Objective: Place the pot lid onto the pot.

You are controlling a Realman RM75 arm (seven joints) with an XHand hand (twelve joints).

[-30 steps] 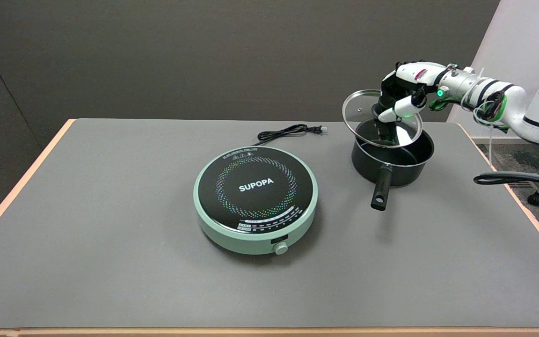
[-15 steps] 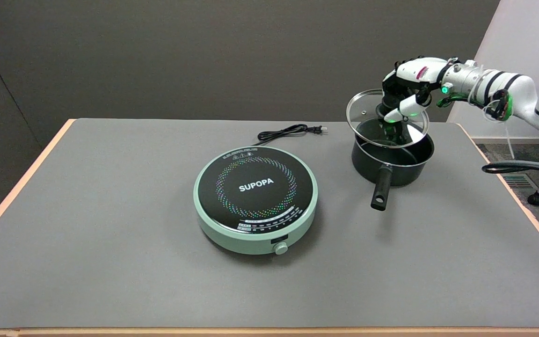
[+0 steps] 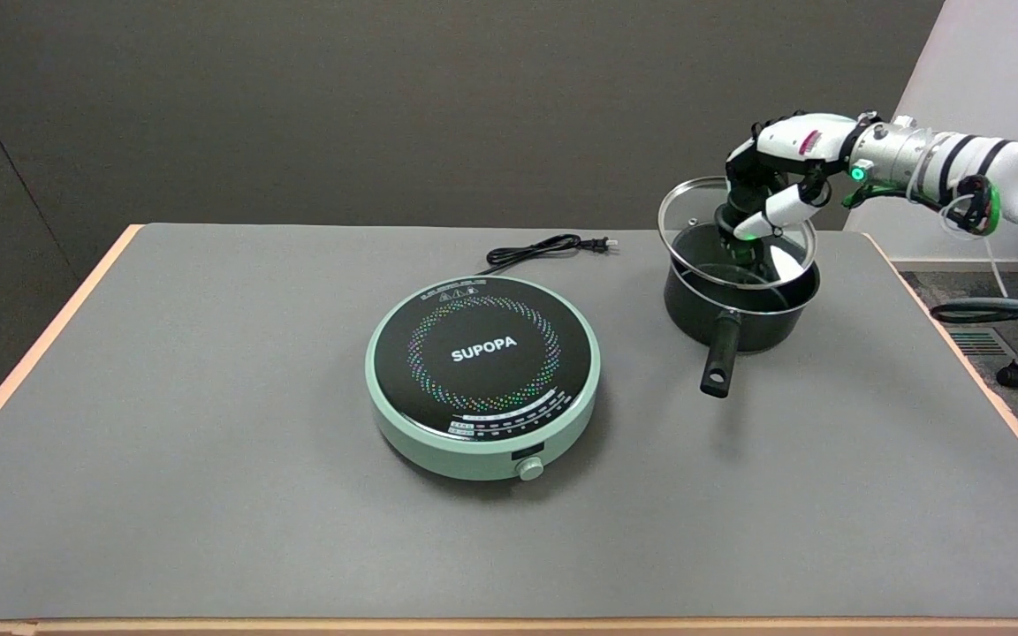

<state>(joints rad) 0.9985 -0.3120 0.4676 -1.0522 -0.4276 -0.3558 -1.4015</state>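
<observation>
A black pot (image 3: 765, 320) with a long black handle pointing toward the near side stands at the table's right rear. Just above its mouth hangs a glass pot lid (image 3: 693, 231) with a metal rim, tilted, its near edge low over the pot's rim. My right hand (image 3: 774, 181) comes in from the right and grips the lid's black knob from above, fingers curled around it. Whether the lid touches the pot's rim I cannot tell.
A mint-green induction cooker (image 3: 483, 374) with a black top sits mid-table, left of the pot. Its black power cord (image 3: 544, 248) lies coiled behind it. The table's right edge (image 3: 977, 371) runs close past the pot, with a hose and chair base beyond.
My right hand has carried the lid slightly right, so the lid now hangs more squarely over the pot. The arm has drawn back to the right.
</observation>
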